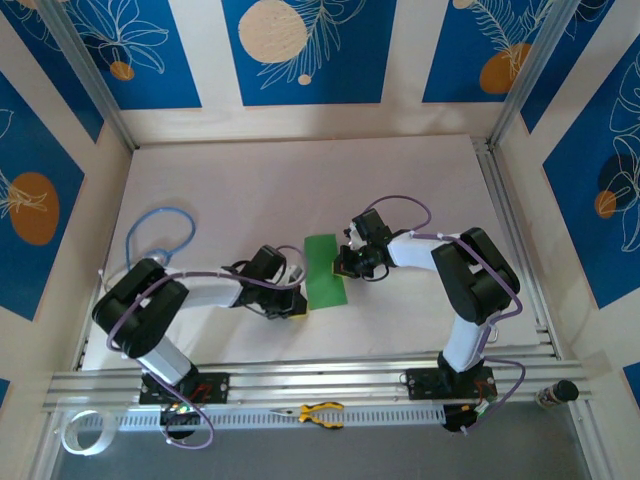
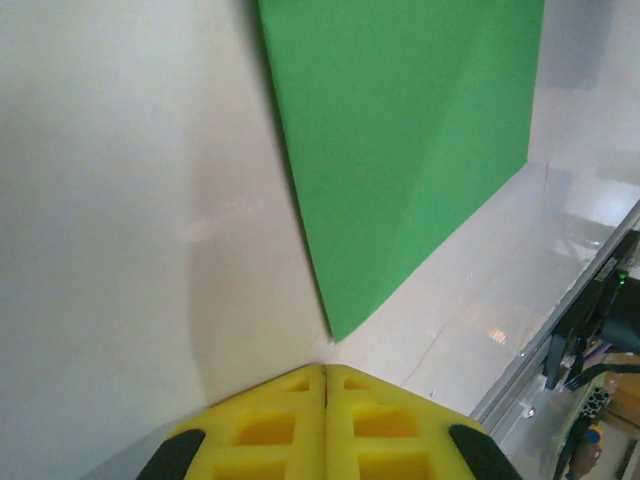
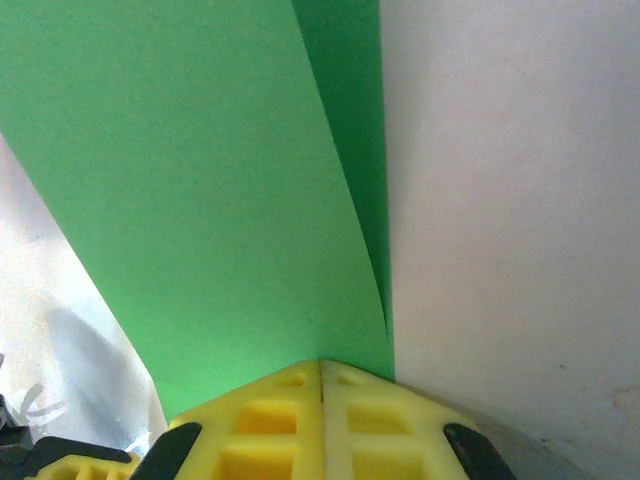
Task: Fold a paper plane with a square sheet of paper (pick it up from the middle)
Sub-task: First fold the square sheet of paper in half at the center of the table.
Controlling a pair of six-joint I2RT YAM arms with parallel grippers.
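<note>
The square sheet of paper [image 1: 325, 272] is bright green and lies on the white table as a narrow folded strip between my two grippers. My left gripper [image 1: 298, 306] is shut with nothing in it, just off the strip's near left corner; in the left wrist view its yellow fingertips [image 2: 326, 372] stop short of the paper's pointed corner [image 2: 400, 160]. My right gripper [image 1: 346, 264] is shut, its tips [image 3: 322, 368] resting on the strip's right edge. There the upper layer of paper [image 3: 190, 200] bows slightly above the lower layer [image 3: 350, 110].
Yellow-handled pliers [image 1: 320, 413] lie on the front rail between the arm bases. A tape roll [image 1: 85, 432] sits at the near left and a blue cable loop [image 1: 160, 235] behind the left arm. Aluminium rails [image 1: 300, 380] line the near edge.
</note>
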